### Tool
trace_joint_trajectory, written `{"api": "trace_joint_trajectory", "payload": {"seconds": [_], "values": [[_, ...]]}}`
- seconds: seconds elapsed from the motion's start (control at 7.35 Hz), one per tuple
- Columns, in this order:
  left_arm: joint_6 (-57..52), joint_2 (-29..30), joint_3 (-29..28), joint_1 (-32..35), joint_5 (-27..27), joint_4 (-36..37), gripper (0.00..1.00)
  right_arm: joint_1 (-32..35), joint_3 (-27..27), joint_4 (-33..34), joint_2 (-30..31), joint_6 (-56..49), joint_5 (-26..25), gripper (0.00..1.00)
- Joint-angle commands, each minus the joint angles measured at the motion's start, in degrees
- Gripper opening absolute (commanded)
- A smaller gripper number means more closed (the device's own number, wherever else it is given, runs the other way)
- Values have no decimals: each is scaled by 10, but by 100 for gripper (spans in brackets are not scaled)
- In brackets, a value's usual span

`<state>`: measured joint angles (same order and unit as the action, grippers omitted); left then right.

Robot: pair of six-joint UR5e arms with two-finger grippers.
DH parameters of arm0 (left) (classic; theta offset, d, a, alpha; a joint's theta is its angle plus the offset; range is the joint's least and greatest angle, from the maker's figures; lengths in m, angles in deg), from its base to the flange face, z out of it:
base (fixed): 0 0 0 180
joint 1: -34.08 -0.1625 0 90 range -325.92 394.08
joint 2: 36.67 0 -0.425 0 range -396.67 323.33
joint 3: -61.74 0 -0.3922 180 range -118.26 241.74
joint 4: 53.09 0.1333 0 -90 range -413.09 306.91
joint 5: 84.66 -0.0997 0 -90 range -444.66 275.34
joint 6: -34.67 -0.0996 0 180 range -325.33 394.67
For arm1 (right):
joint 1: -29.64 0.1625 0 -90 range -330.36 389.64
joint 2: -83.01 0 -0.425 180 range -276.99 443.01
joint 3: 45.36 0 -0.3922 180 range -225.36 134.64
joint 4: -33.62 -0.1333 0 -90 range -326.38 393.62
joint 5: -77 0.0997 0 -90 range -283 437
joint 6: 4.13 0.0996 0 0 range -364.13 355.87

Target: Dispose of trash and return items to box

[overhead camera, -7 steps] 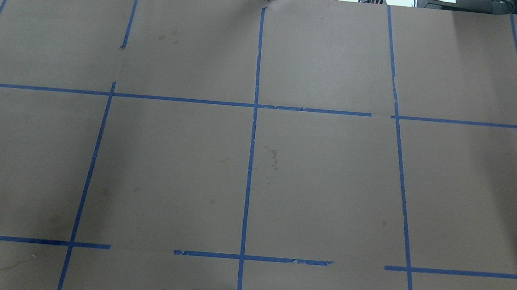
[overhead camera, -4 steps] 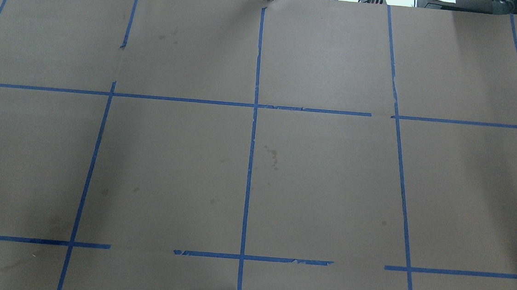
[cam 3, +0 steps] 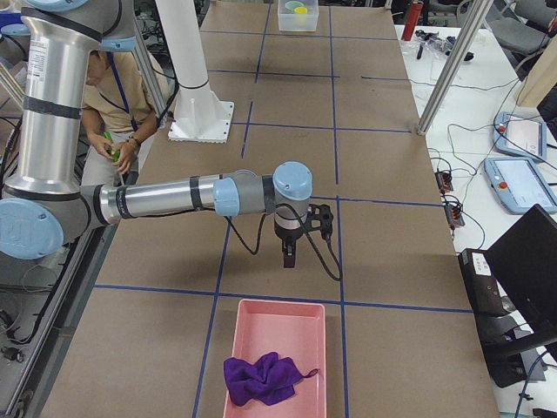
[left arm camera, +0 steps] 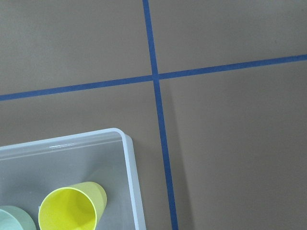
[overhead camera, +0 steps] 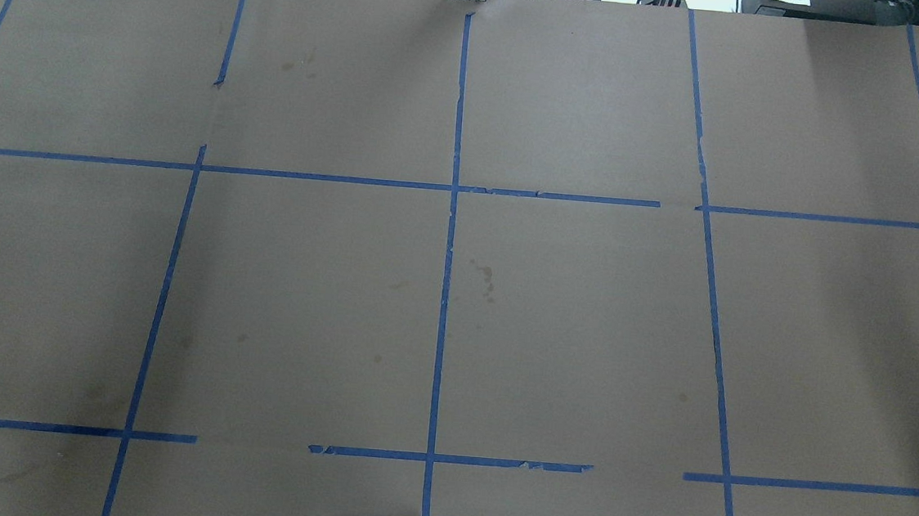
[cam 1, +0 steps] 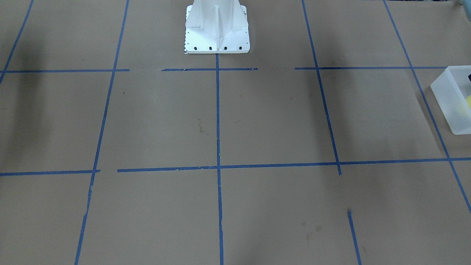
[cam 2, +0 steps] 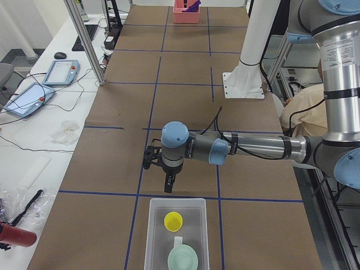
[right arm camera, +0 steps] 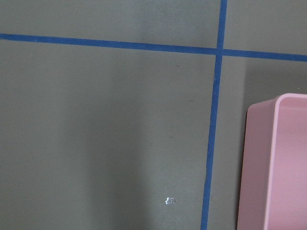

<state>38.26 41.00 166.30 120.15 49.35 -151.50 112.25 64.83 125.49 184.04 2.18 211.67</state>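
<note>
Yellow cup and mint-green bowl both stand upright, mouths up, inside the frosted box, near each other, at the end of the counter on the robot's left. The left wrist view looks down on one corner of that box, with the cup just inside it and the bowl's edge beside the cup. Left gripper hangs just beyond the box's short wall, above the counter, fingers pointing down, with nothing visibly in its hold. Whether it is parted or closed I cannot tell, since only the side view shows it. In the middle stands the white robot base, with blue tape lines gridding the counter around it. Right gripper hangs likewise, fingers down, over the counter near the pink tray; how far open it is cannot be told either, and nothing shows in its hold. A crumpled purple cloth lies in that tray at the counter's right end.
</note>
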Motion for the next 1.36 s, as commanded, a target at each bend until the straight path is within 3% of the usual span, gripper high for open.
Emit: {"api": "trace_joint_trajectory", "payload": {"seconds": [0.0,0.41,0.54,1.22], "values": [[1,-5,9,2,60,2,100,-2,-3,-3,-4,0,0,100],[0,-23,21,2,62,4,100,-2,-20,-2,-36,6,-3,100],[0,-23,56,4,63,4,100,-1,-27,-2,-51,5,-6,100],[0,-14,35,4,54,6,100,-1,-28,-1,-54,5,-8,100]]}}
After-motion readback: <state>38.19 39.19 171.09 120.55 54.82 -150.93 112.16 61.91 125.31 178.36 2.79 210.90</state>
